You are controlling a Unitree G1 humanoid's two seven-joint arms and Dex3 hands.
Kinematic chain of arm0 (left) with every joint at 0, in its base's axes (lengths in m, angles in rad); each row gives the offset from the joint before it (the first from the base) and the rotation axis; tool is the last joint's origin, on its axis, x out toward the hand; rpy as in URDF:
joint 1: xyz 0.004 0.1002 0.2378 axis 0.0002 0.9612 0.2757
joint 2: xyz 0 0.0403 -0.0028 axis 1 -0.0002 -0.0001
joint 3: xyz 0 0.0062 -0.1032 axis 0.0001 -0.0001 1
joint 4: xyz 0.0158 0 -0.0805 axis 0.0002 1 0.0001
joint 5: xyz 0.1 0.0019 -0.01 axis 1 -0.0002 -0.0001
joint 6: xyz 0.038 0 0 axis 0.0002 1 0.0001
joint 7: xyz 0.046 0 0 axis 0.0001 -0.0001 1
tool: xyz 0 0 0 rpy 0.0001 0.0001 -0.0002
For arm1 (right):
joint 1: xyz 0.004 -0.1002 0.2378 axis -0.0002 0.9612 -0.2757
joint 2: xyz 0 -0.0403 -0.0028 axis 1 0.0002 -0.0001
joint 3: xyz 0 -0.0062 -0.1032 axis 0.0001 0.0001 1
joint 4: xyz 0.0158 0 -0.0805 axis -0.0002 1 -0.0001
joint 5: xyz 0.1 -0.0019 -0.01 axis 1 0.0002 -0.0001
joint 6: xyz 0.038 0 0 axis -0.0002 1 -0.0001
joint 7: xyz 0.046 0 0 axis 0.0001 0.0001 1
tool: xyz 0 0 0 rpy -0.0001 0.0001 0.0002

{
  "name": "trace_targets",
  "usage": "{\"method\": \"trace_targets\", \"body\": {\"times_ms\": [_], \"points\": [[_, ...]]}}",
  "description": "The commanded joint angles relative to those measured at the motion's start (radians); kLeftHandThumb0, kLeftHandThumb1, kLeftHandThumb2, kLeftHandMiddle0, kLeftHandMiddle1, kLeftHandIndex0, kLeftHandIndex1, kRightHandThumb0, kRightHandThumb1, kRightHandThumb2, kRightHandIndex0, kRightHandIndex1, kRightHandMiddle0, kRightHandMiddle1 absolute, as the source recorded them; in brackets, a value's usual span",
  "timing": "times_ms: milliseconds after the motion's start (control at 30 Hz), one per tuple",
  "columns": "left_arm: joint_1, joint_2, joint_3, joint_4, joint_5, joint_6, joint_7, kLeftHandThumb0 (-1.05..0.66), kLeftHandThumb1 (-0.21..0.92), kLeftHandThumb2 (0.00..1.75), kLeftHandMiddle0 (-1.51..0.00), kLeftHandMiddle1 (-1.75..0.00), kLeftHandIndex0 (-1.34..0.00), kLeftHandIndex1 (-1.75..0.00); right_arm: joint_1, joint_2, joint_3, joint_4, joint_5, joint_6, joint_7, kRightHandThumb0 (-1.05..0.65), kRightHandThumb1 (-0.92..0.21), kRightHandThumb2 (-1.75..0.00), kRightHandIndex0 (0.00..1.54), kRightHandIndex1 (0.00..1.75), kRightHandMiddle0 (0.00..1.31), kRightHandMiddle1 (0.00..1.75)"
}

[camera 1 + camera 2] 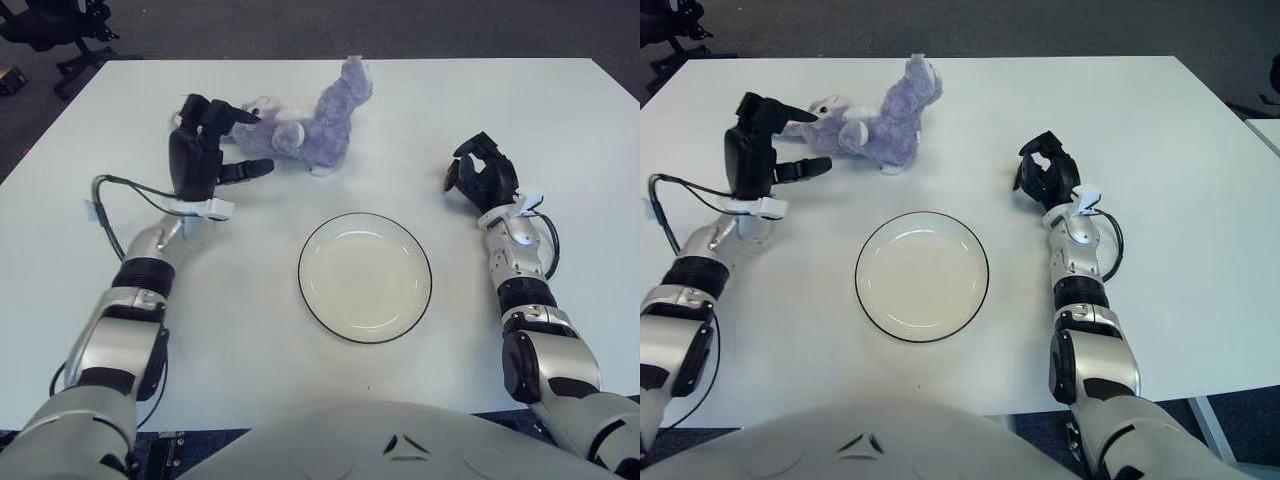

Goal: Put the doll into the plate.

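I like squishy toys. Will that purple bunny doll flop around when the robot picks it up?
Probably yes. The doll looks like fuzzy stuffed plush lying slumped on its side, so its ears and legs would likely dangle. It seems light and won't roll or break. The left hand is open beside its ears; the right hand shows right of the plate.
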Motion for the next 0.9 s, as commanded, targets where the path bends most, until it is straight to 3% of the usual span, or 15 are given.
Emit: {"method": "trace_targets", "body": {"times_ms": [0, 100, 200, 367, 667, 867], "points": [[-0.048, 0.053, -0.006, -0.007, -0.019, 0.01, -0.062, -0.33, 0.9, 0.18, -0.23, -0.88, -0.31, -1.23, 0.045, 0.019, 0.01, 0.02, -0.011, 0.033, -0.006, -0.38, -0.68, -0.83, 0.89, 1.75, 0.35, 1.75], [-0.047, 0.056, -0.005, -0.011, -0.026, 0.011, -0.075, -0.34, 0.91, 0.07, -0.28, -0.74, -0.23, -1.04, 0.045, 0.019, 0.011, 0.018, -0.01, 0.035, -0.008, -0.38, -0.68, -0.83, 0.89, 1.75, 0.35, 1.75], [-0.051, 0.064, -0.007, -0.019, -0.025, 0.025, -0.094, -0.34, 0.91, 0.03, -0.29, -0.7, -0.21, -0.97, 0.047, 0.017, 0.016, 0.015, -0.014, 0.04, -0.013, -0.38, -0.69, -0.83, 0.89, 1.75, 0.35, 1.75], [-0.055, 0.083, -0.013, -0.041, -0.015, 0.069, -0.128, -0.48, 0.92, 0.06, -0.34, -0.16, -0.17, -0.71, 0.049, 0.012, 0.023, 0.007, -0.022, 0.052, -0.022, -0.38, -0.69, -0.82, 0.88, 1.75, 0.35, 1.75], [-0.053, 0.097, -0.022, -0.059, -0.005, 0.107, -0.149, -0.52, 0.92, 0.07, -0.35, -0.04, -0.16, -0.62, 0.049, 0.011, 0.025, 0.002, -0.026, 0.059, -0.025, -0.38, -0.7, -0.82, 0.88, 1.75, 0.34, 1.75], [-0.055, 0.118, -0.036, -0.072, 0.007, 0.172, -0.201, -0.67, 0.88, 0.01, -0.18, 0.0, -0.14, -0.24, 0.048, 0.01, 0.027, 0.002, -0.032, 0.063, -0.028, -0.38, -0.7, -0.81, 0.87, 1.75, 0.34, 1.75]]}}
